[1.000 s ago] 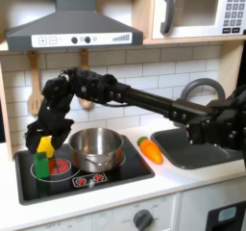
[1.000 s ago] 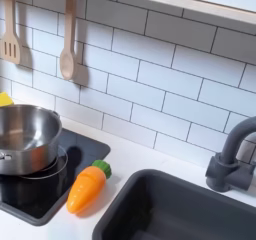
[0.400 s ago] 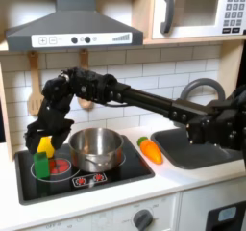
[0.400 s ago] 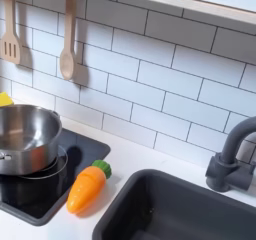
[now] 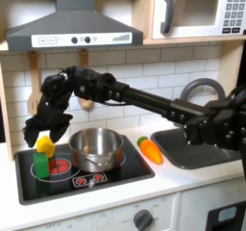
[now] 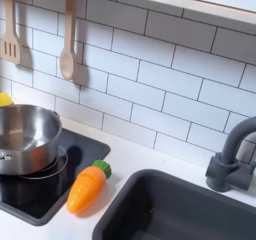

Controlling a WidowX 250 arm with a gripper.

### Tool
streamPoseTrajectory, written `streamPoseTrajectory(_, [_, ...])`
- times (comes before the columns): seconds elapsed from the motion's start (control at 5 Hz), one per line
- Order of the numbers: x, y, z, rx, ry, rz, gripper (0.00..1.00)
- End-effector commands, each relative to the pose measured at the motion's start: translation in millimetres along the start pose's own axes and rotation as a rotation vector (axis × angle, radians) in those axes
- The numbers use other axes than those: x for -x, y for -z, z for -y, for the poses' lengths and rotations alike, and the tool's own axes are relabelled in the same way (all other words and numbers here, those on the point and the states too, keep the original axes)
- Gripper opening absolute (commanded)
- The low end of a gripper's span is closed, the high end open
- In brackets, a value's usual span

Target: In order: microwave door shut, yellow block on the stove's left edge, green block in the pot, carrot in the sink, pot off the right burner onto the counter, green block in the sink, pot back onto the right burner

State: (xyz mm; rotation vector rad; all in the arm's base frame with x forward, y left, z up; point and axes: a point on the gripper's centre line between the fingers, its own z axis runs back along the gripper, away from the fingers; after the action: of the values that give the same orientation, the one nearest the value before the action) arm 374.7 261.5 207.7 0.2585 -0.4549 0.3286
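- gripper has its jaws open at the yellow block, right above the green block on the stove
- pot on the burner, carrot lying beside the sink

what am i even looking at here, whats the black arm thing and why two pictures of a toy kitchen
It is a toy kitchen with a black robot arm reaching in from the first exterior view's right. Its gripper is open at a yellow block, just above a green block on the stove. A metal pot sits on a burner, a carrot lies between stove and sink, and the microwave door is shut. The second exterior view is a closer camera showing pot, carrot and sink.
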Motion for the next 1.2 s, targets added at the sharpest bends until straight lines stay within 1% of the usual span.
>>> streamPoseTrajectory(0.0, [-4, 7.7, 7.4, 0.047, 0.043, 0.029, 1.00])
streamPoseTrajectory(0.2, [-8, 6.5, 11.4, 0.074, 0.067, 0.060, 1.00])
streamPoseTrajectory(0.4, [-12, 8.9, 13.8, 0.086, 0.077, 0.069, 1.00])
streamPoseTrajectory(0.6, [-4, 23.5, 10.0, 0.096, 0.088, 0.045, 1.00])
streamPoseTrajectory(0.8, [-7, 25.1, 8.6, 0.095, 0.096, 0.062, 1.00])
streamPoseTrajectory(1.0, [-8, 24.8, 10.6, 0.101, 0.101, 0.065, 1.00])
